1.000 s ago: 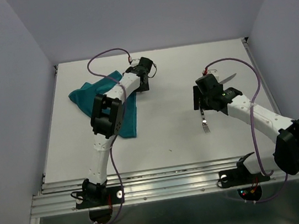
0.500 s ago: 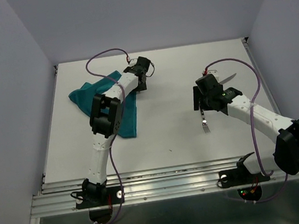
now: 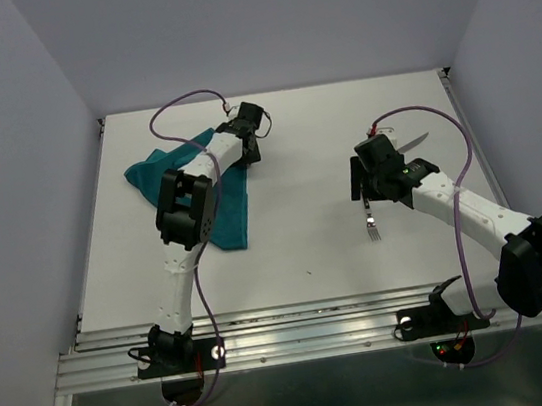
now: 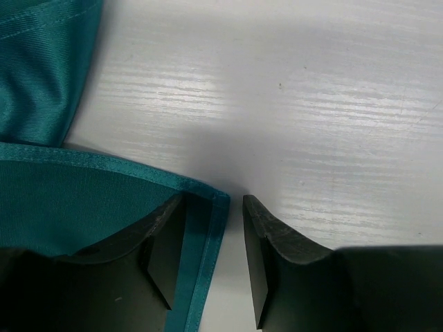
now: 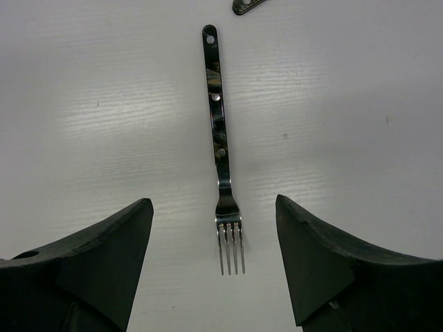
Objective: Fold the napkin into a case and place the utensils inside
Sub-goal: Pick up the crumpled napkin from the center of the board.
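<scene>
The teal napkin (image 3: 153, 171) lies crumpled at the table's back left, partly under my left arm. My left gripper (image 3: 244, 154) is low at its right corner. In the left wrist view the hemmed corner of the napkin (image 4: 69, 214) runs between the fingers of the left gripper (image 4: 213, 204), which stand narrowed with a gap still showing beside the cloth. My right gripper (image 3: 362, 188) hovers wide open over the silver fork (image 3: 373, 227). The fork (image 5: 216, 117) lies flat, centred ahead of the right gripper (image 5: 212, 204). The knife (image 3: 414, 141) lies behind it, its handle end (image 5: 246, 5) just in frame.
White walls close the table in on the left, right and back. A metal rail (image 3: 308, 324) runs along the near edge between the arm bases. Purple cables (image 3: 181, 104) loop above both wrists.
My left gripper's jaws have drawn closer together around the napkin's corner, and the left wrist has shifted slightly left. The right arm, fork and knife have not moved.
</scene>
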You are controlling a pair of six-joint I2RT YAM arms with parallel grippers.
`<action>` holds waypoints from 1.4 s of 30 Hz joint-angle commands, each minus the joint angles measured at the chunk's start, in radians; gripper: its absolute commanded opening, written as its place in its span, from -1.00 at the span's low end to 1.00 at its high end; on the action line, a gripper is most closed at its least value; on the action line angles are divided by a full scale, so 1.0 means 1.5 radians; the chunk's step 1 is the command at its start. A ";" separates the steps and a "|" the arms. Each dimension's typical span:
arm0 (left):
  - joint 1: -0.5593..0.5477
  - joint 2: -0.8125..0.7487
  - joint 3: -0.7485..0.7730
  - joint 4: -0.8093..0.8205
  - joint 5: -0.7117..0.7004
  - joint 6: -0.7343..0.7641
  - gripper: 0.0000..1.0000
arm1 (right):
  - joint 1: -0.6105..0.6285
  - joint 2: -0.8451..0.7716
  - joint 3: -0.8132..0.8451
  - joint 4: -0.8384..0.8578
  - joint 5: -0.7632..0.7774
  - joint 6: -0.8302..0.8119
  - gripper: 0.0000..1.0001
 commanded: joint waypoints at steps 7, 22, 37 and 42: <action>0.034 0.009 -0.051 -0.041 -0.052 0.007 0.04 | -0.003 -0.018 -0.004 -0.005 -0.007 0.010 0.53; 0.048 0.001 -0.061 -0.033 -0.033 0.016 -0.59 | -0.003 -0.019 -0.005 -0.008 -0.012 0.015 0.52; 0.052 -0.271 -0.199 -0.027 0.035 -0.004 -1.00 | 0.027 -0.011 -0.015 0.071 -0.163 0.069 0.46; 0.054 -0.381 -0.281 -0.037 0.024 -0.018 -1.00 | 0.146 0.081 0.046 0.100 -0.144 0.097 0.46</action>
